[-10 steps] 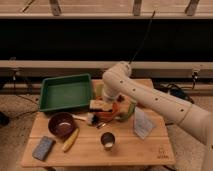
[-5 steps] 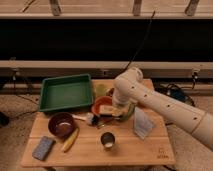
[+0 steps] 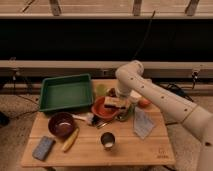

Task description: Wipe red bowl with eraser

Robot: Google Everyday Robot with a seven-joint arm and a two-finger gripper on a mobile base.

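Reaching down from the right of the camera view, the white arm (image 3: 150,92) brings its gripper (image 3: 119,101) over the red bowl (image 3: 100,111) near the middle of the wooden table (image 3: 140,150). The gripper's fingers are pressed together, pinching the eraser (image 3: 111,104), which sits flat inside the bowl's far side. A green tray (image 3: 66,92) lies behind and to the left. A maroon bowl (image 3: 61,124), banana (image 3: 70,140), blue-grey pad (image 3: 43,148) and metal cup (image 3: 108,141) lie nearer the front.

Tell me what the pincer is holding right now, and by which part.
The pincer, shut over the red bowl, appears to hold the eraser near its right end as pictured; the exact contact is hidden.
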